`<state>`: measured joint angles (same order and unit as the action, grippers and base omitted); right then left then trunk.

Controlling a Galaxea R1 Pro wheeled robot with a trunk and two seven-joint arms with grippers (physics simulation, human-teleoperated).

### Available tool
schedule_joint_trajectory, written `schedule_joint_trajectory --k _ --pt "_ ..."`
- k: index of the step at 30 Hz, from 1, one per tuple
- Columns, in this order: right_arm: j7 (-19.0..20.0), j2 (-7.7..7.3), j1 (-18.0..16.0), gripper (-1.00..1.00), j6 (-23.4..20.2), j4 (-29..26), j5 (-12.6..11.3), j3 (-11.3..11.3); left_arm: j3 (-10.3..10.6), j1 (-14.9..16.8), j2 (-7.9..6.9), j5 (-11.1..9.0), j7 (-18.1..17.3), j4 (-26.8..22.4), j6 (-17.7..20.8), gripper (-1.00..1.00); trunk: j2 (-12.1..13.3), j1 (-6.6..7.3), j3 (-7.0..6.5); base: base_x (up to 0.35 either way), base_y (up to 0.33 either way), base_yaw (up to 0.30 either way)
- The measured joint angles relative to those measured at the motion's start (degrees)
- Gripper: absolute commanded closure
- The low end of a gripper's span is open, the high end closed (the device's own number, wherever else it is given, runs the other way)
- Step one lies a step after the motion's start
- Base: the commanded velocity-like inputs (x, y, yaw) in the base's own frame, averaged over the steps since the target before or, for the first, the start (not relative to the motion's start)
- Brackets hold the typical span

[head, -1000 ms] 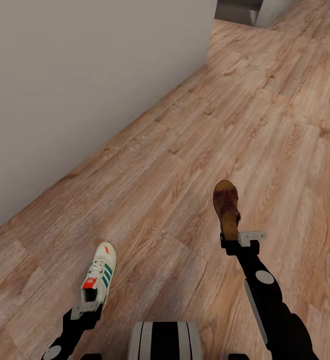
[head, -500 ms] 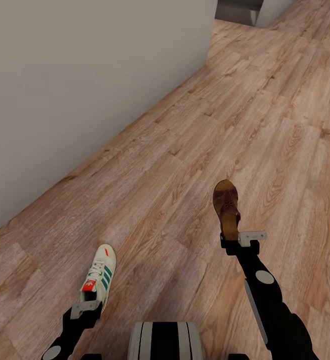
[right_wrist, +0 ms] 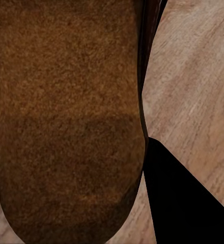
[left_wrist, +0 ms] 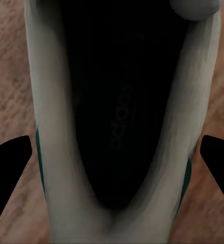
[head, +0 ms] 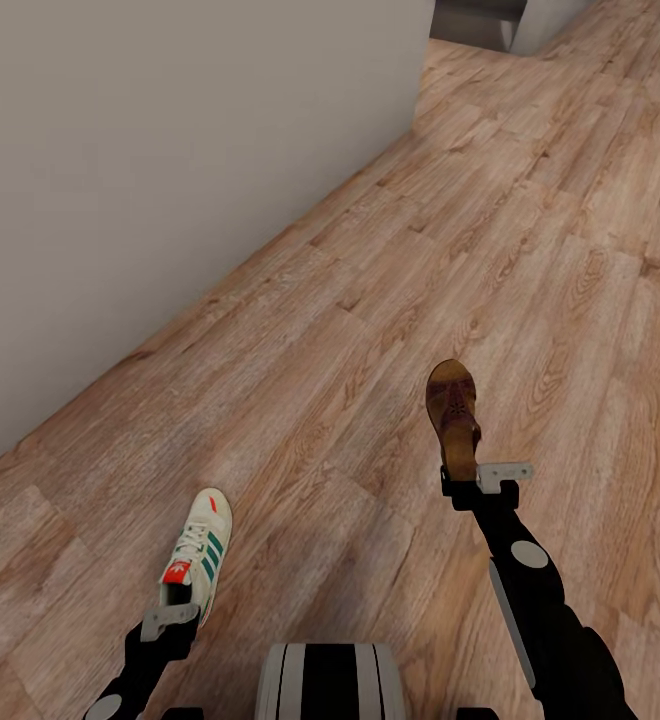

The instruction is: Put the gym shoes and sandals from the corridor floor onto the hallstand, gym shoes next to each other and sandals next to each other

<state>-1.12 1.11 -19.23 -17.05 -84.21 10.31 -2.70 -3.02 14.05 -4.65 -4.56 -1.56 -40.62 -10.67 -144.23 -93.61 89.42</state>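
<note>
A cream-white gym shoe [head: 198,548] with green stripes and a red tongue tab hangs toe-forward from my left gripper [head: 177,603], which is shut on its heel. In the left wrist view the dark shoe opening [left_wrist: 122,127] sits between the black fingers [left_wrist: 7,173]. A dark brown sandal [head: 453,412] points forward from my right gripper [head: 460,478], shut on its back end. Its brown footbed [right_wrist: 66,117] is close up in the right wrist view, with one black finger [right_wrist: 186,203] beside it. Both are held above the wood-plank corridor floor [head: 370,250]. The hallstand is out of view.
A plain grey wall [head: 170,150] runs along the left and ends at a corner [head: 415,100]. Beyond it a grey object [head: 475,25] stands at the far end. Wood floor stretches ahead and right. My trunk [head: 330,680] is at the bottom.
My left gripper and the gym shoe have drifted very slightly back toward me. The right arm, the sandal and the scene are as before.
</note>
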Motion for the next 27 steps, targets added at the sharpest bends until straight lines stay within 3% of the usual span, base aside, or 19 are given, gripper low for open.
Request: schedule_joint_trajectory --k 27 --pt "0.0 0.0 0.0 1.0 0.0 0.19 -0.02 0.02 -0.19 -0.09 -0.2 -0.37 -0.07 -0.09 -0.18 1.0 0.0 0.0 0.0 0.0 0.0 0.0"
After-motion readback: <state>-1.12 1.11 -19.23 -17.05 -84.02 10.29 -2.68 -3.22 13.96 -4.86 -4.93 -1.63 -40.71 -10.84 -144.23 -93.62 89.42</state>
